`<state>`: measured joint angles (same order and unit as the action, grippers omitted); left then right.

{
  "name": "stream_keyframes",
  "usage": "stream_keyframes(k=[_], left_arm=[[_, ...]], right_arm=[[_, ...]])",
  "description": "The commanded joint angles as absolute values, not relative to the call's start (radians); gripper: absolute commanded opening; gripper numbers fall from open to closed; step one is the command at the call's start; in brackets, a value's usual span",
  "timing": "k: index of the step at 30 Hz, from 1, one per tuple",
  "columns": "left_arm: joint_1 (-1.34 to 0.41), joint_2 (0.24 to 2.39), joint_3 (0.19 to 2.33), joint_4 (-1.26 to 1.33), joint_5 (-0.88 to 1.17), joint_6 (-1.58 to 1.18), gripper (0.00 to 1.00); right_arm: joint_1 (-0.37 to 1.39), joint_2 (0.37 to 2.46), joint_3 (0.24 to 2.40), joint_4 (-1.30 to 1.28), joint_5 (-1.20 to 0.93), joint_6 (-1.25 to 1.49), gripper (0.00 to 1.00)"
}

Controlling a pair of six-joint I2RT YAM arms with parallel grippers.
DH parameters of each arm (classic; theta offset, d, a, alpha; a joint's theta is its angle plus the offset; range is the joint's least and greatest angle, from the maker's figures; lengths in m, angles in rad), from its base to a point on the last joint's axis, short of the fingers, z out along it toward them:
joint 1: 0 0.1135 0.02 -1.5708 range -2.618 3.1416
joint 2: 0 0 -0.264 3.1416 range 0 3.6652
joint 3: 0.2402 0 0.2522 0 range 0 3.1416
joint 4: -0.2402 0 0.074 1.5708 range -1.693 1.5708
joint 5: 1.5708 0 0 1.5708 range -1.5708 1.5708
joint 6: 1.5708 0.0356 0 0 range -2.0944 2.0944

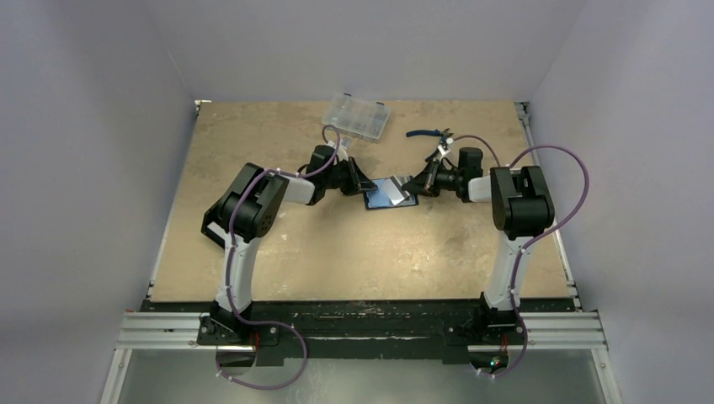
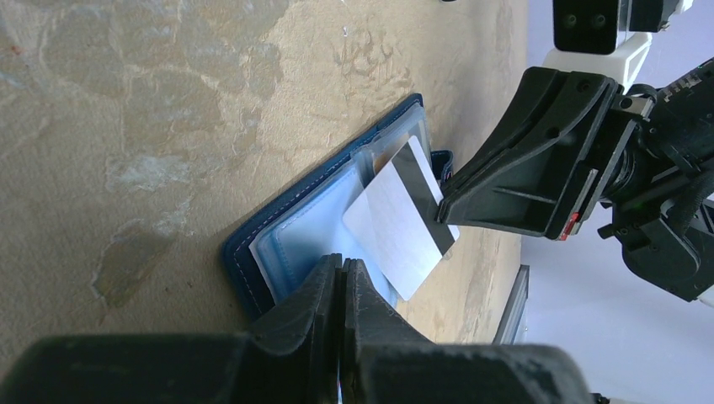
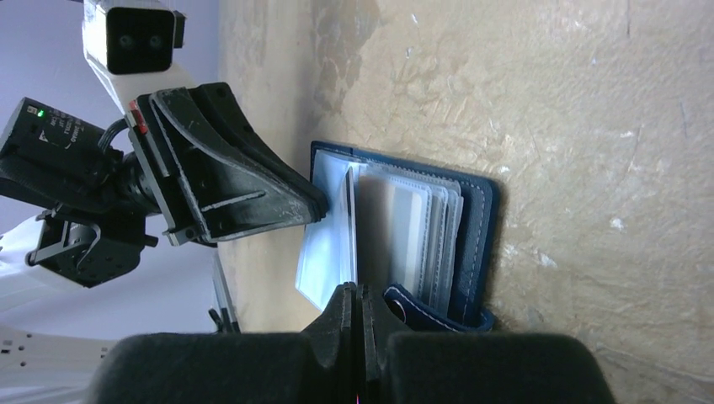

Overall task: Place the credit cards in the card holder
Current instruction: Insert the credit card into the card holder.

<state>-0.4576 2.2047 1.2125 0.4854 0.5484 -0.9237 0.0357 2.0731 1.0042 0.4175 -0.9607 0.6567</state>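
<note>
Right hand (image 3: 355, 290) clenched on credit card (image 2: 396, 223); left hand (image 2: 343, 263) clenched at card holder (image 2: 295, 227). Risk: tilted card misses sleeve, buckles.

Counter (image 1: 337, 252): 1.
1 card holder (image 1: 390, 193), navy.
1 credit card (image 2: 402, 225) countable for certain, whitish with a dark stripe; possibly a second, pale, behind a sleeve, not certain.
Several clear sleeves (image 3: 438, 227) inside the holder, exact number not readable.
1 clear compartment case (image 1: 357, 117).
1 pair of pliers (image 1: 427, 133), blue-handled.
2 arms: left arm (image 1: 253, 206), right arm (image 1: 520, 202).
2 end effectors: left end effector (image 1: 366, 185), right end effector (image 1: 412, 184), two fingers each.
2 purple cables (image 1: 572, 181), one per arm.
</note>
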Motion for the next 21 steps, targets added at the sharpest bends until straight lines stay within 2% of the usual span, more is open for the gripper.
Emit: stream_keyframes(k=[1,10,21], left_arm=[[-0.449,2.191,1.182,0.434,0.509,-0.881,0.0],[-0.451,2.185,1.175,0.447,0.511,-0.89,0.0],[-0.455,2.176,1.177,0.452,0.515,-0.89,0.0]], right_arm=[[0.052,2.089,1.028,0.548,-0.959,0.704,0.0],[0.094,2.108,1.015,0.637,-0.933,0.734,0.0],[0.098,2.128,0.854,1.071,-0.907,0.976,0.0]])
